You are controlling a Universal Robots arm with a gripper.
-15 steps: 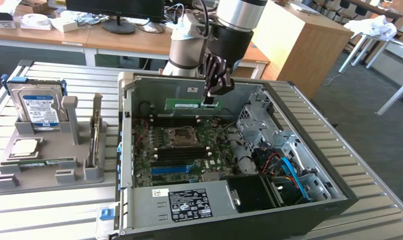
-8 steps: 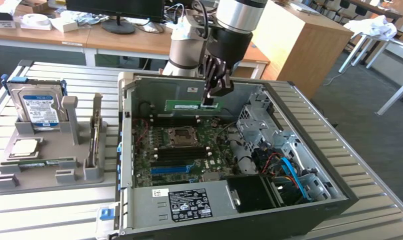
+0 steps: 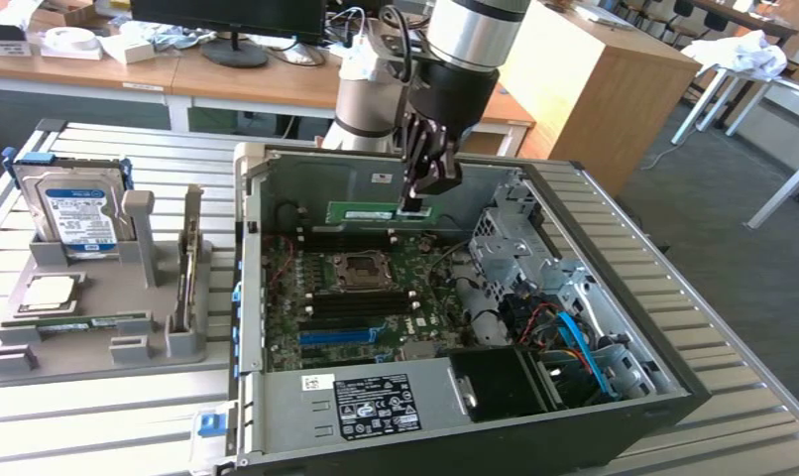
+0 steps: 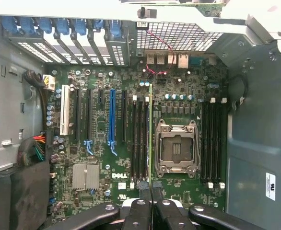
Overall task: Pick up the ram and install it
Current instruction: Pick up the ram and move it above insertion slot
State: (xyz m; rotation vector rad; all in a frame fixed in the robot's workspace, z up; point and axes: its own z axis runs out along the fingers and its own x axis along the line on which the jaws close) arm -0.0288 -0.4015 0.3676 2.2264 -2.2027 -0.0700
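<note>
Start at the exterior view's left: the gray stand (image 3: 95, 347) carries the hard drive (image 3: 71, 213) at its far end, the square silver chip (image 3: 50, 291) nearer, and a spare memory stick (image 3: 75, 324) lying flat near its front edge. Move right to the open computer case (image 3: 248, 248), where your gripper (image 3: 417, 203) hangs over the far part of the motherboard (image 3: 360, 297) with its fingers pinched narrow on the ram (image 3: 367, 213). The stick is held by its top edge, level, and looks clear of the board. In the wrist view its thin green edge (image 4: 150, 129) runs in line with the black memory slots (image 4: 139, 139), just beside the processor socket (image 4: 176, 148), though you cannot tell whether it sits exactly over one slot. Judge the ram as light, stiff and thin, but fragile: it will likely tolerate a push straight down along its edge and dislike any twist or sideways lean. The hold near one end of the upper edge looks sensible, keeping the contacts free. Further right, blue cables (image 3: 578, 342) lie well apart from the work.
</note>
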